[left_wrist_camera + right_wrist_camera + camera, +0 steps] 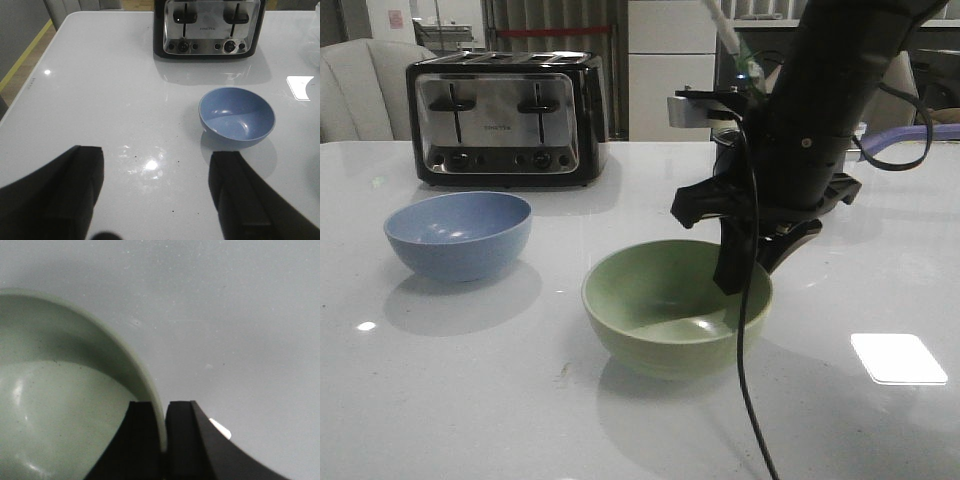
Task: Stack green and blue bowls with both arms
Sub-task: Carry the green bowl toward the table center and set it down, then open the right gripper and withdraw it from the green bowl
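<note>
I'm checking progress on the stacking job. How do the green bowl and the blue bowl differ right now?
The green bowl is pale sage; the blue bowl is dusty light blue. The green bowl's rim is pinched by the right gripper, one finger inside and one outside; the blue bowl stands free, with the open left gripper short of it. The green bowl sits nearer the front camera. Both are upright, empty and similar in shape.

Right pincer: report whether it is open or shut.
Shut on the green bowl. The right pincer has one finger inside and one outside the bowl's rim, both against the wall in the right wrist view.
</note>
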`<state>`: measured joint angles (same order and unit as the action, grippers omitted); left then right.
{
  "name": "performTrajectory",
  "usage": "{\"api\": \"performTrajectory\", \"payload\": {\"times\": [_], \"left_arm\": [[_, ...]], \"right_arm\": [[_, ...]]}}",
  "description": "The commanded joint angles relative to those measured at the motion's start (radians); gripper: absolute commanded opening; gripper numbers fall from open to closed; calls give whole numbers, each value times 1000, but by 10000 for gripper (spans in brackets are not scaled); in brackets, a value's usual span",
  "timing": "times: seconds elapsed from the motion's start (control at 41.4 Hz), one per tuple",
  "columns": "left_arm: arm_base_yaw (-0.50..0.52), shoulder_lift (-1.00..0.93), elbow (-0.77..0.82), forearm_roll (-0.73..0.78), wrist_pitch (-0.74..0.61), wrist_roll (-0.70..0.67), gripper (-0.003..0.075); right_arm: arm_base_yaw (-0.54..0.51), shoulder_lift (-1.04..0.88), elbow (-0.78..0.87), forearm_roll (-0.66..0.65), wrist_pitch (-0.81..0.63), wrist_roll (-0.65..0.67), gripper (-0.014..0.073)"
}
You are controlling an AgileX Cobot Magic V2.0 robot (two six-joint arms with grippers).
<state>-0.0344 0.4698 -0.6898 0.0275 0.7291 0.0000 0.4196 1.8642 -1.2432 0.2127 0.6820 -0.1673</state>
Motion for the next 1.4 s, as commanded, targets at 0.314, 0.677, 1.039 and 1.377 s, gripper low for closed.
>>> {"api": "performTrajectory", "payload": {"times": [0.314,0.677,1.039,1.377], "left_arm": [[2,10,-25,-10,-82,-9,506],[2,10,-19,-15,-82,-9,505],[2,10,-19,-15,-84,-7,505],[-45,81,-27,-20,-88,20,506]], "right_arm": [[0,-98,-28,12,-45,-7,468],[58,-469,87,12,-43,-120,468],[67,-941,348,12,-37,-123,468],[66,-1203,456,12,48,-123,468]]}}
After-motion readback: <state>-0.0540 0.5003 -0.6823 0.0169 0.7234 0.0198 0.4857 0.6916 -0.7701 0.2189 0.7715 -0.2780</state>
